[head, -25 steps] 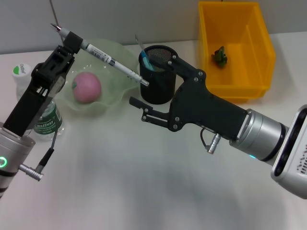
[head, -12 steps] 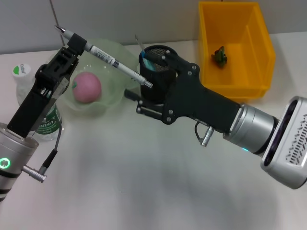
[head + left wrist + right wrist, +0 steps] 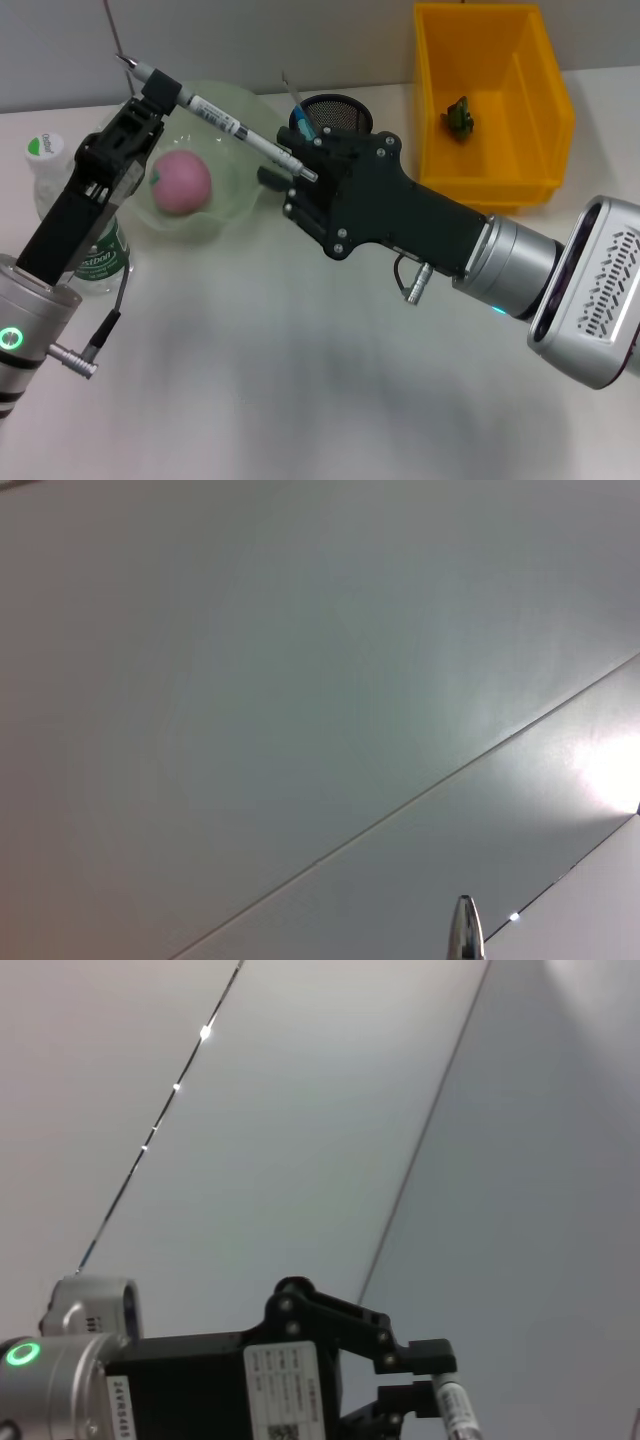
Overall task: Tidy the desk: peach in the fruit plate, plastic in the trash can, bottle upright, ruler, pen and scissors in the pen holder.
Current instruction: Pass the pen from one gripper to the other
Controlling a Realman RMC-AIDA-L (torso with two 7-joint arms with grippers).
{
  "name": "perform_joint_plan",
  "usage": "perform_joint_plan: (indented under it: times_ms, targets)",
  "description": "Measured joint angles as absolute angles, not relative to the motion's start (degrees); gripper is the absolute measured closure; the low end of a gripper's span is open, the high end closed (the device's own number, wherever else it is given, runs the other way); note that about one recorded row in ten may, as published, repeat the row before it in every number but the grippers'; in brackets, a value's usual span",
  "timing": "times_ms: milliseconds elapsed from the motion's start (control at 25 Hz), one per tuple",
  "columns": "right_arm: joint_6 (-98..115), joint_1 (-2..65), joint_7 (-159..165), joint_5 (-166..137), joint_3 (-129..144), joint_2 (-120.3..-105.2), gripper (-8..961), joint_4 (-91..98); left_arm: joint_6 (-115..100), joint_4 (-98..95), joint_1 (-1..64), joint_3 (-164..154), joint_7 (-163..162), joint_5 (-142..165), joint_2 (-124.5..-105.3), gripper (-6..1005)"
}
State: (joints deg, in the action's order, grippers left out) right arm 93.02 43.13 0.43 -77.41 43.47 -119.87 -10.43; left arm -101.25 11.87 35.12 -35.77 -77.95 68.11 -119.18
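Observation:
My left gripper (image 3: 158, 92) is shut on a white pen (image 3: 235, 128) and holds it slanted in the air above the fruit plate (image 3: 235, 110). The pen's metal tip (image 3: 462, 928) shows in the left wrist view. My right gripper (image 3: 285, 175) sits at the pen's lower end, in front of the black mesh pen holder (image 3: 345, 105), which holds blue-handled items (image 3: 301, 124). A pink peach (image 3: 180, 182) lies in the green plate. The bottle (image 3: 98, 255) stands behind my left arm. The right wrist view shows the left gripper (image 3: 432, 1375) with the pen.
A yellow bin (image 3: 540, 110) at the back right holds a crumpled green piece (image 3: 460, 115). My right arm covers most of the pen holder. The white tabletop (image 3: 250, 380) stretches in front of both arms.
My right gripper has edged left and back from below the pen holder to the pen's lower end, turning as it went. The left arm with the pen has barely moved.

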Motion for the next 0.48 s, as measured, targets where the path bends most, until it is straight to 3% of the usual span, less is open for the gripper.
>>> perform_joint_plan:
  times_ms: [240, 480]
  targets:
    - [93.0, 43.2, 0.4, -77.5, 42.7, -119.87, 649, -10.5, -101.2, 11.9, 35.2, -35.4, -77.9, 68.1, -119.18, 844]
    - [92.7, 43.6, -0.2, -77.5, 42.6, -119.87, 713, -10.5, -101.1, 11.9, 35.2, -35.4, -78.0, 68.1, -119.18, 841]
